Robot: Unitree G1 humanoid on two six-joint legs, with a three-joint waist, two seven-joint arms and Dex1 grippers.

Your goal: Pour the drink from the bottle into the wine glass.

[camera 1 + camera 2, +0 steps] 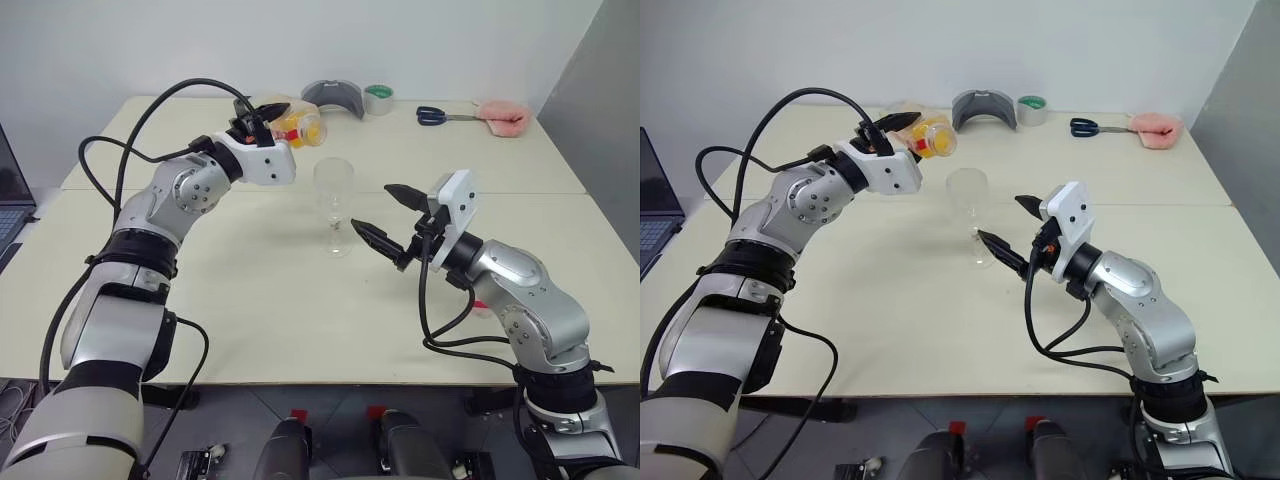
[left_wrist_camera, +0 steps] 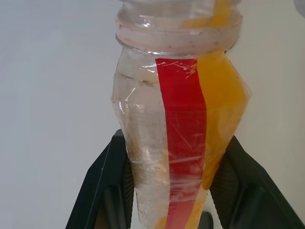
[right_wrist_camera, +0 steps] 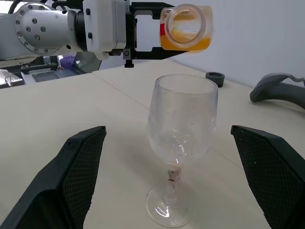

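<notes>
Right tool [image 1: 388,213] spread wide beside the wine glass [image 1: 334,205], upright and empty on the table [image 1: 250,300]. Above and behind its rim, bottle [image 1: 298,127] tipped sideways, orange drink [image 3: 187,44] pooled inside, clamped in left tool [image 1: 268,110].
</notes>
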